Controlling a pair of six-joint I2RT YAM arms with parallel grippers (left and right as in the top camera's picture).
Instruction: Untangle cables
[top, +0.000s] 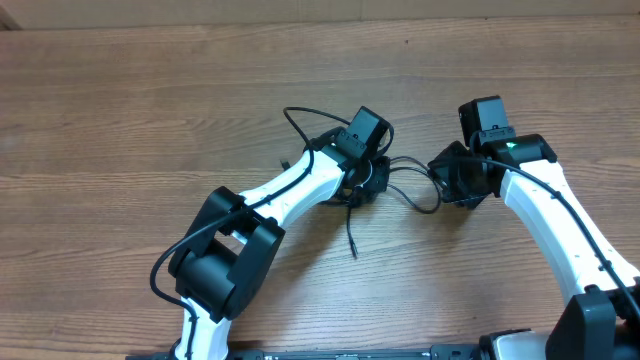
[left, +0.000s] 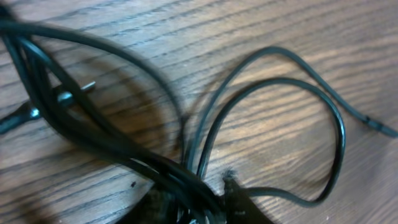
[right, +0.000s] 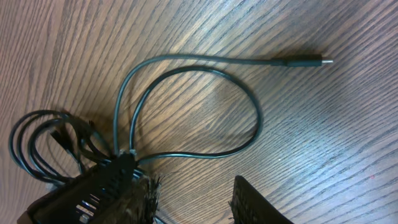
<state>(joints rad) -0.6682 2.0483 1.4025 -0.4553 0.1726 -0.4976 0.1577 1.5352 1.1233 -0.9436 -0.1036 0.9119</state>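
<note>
Thin black cables (top: 412, 186) lie tangled on the wooden table between my two arms. One strand trails down to a plug end (top: 353, 250). In the left wrist view a thick bundle of cables (left: 124, 149) runs into my left gripper (left: 199, 210), which is shut on it, and a loop (left: 339, 124) curls out to the right. My left gripper (top: 365, 183) sits over the knot. My right gripper (right: 193, 202) stands open over bare wood, its left finger (right: 118, 183) clear of a cable loop (right: 252, 118) that ends in a plug (right: 305, 61). It sits just right of the tangle (top: 452, 182).
A cable loop (top: 298, 122) arches out behind the left wrist. The wooden table (top: 120, 120) stretches wide to the left and back. Thick black arm wires run along both white arms (top: 285, 185).
</note>
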